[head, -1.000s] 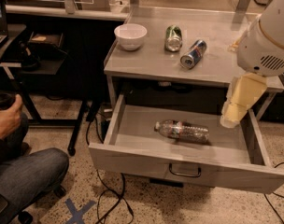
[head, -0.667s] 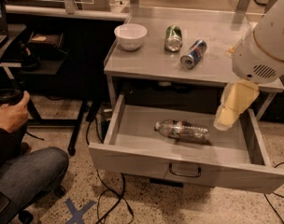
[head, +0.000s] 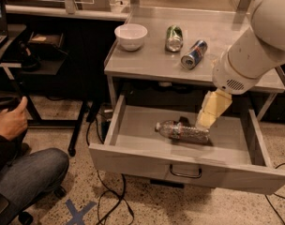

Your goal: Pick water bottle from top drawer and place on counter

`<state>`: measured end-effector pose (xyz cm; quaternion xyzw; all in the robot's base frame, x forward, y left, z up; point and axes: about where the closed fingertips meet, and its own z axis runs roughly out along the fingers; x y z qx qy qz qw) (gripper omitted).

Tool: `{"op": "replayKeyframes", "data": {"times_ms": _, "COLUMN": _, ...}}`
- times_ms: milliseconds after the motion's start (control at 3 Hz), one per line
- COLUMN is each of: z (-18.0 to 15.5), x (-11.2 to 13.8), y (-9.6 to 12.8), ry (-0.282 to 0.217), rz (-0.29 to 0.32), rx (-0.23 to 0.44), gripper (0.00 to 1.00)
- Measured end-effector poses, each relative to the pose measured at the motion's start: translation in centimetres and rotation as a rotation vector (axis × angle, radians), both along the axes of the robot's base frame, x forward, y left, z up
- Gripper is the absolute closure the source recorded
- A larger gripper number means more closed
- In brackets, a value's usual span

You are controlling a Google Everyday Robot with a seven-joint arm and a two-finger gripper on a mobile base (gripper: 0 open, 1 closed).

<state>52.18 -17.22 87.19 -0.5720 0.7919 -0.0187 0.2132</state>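
The water bottle (head: 182, 131) is clear crinkled plastic and lies on its side in the open top drawer (head: 133, 156), cap pointing left. The drawer is pulled far out, and its curved pull handle (head: 185, 174) faces me. My gripper (head: 202, 122), pale yellow at the end of the white arm (head: 255, 55), hangs down into the drawer. Its tip is just above the bottle's right end. The grey counter (head: 147, 62) is the cabinet top above the drawer.
On the counter stand a white bowl (head: 131, 35), a green can (head: 174, 38) and a blue-and-silver can (head: 193, 54), both cans on their sides. A seated person's hand (head: 10, 121) and knee (head: 27, 172) are at the left by a dark desk (head: 20, 36). Cables (head: 105, 203) lie on the floor.
My gripper has moved left and down into the drawer, closer to the bottle's right end. The bottle has not moved. The person's hand has shifted a little.
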Motion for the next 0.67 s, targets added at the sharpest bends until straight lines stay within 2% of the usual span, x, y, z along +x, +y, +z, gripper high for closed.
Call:
{"op": "replayKeyframes", "data": {"times_ms": 333, "z": -2.3, "x": -0.3, "y": 1.0, "ry": 0.005, "rz": 0.019, "rx": -0.036, "gripper": 0.00}}
{"op": "replayKeyframes", "data": {"times_ms": 667, "z": -8.6, "x": 1.3, "y": 3.3, "ry": 0.057, "rz": 0.060, "rx": -0.125, "gripper": 0.00}}
